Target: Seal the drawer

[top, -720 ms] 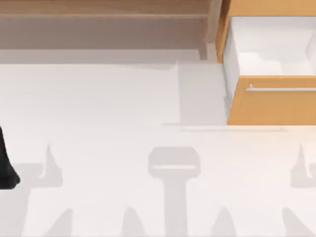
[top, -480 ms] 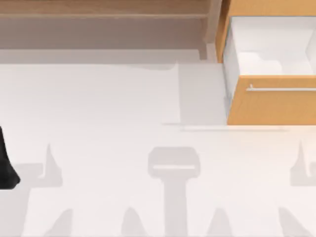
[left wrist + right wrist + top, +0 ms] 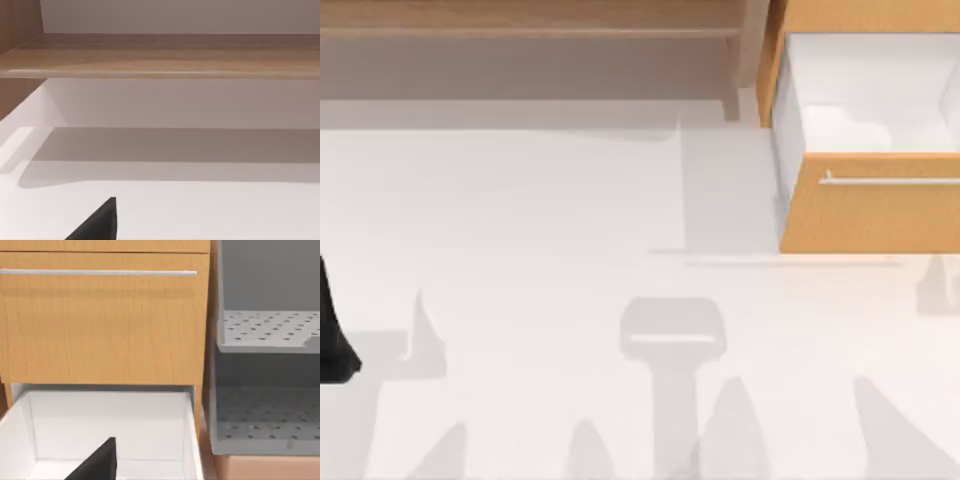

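The right gripper [image 3: 100,466] is showing as a dark wedge hanging above the open drawer [image 3: 870,215], facing across its white inside [image 3: 110,420] toward the cabinet front [image 3: 100,330] behind it; whether it is apart or together cannot be told. The drawer is sitting pulled out of the cabinet, its orange front panel and silver handle [image 3: 890,181] lying crosswise on the side of the drawer away from the cabinet. My judgement is that the closing push is going to run straight back from that panel toward the cabinet, so the right arm is the nearer one. The left gripper [image 3: 100,226] is parked well to the left of the drawer, facing the wooden shelf [image 3: 160,55]; its state cannot be told either.
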Motion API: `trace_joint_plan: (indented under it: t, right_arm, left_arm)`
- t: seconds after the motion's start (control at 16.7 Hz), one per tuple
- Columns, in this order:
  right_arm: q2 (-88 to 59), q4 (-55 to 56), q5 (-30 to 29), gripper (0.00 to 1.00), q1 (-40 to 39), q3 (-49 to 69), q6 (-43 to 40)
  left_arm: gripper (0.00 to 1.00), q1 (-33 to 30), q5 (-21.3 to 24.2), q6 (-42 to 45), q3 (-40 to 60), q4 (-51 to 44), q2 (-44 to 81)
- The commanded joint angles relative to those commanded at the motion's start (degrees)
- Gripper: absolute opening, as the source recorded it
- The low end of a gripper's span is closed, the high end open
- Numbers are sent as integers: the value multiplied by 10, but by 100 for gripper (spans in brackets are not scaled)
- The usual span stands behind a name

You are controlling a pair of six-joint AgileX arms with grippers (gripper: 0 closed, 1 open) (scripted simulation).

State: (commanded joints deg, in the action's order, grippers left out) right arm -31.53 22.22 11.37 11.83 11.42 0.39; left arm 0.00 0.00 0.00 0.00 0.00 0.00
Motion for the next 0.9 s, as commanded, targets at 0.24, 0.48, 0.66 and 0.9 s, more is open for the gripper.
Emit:
trace_joint_plan:
  t: [0.24,0.48,0.66,0.9]
  right_arm:
    - [-196,122,63,100,66,62,3]
    - [-347,216,112,100,115,110,5]
    - [-400,253,132,100,134,129,6]
    - [-407,258,134,100,136,132,6]
  left_arm:
    - [100,0,0,0,0,0,0]
    - [100,0,0,0,0,0,0]
    - [100,0,0,0,0,0,0]
    - [100,0,0,0,0,0,0]
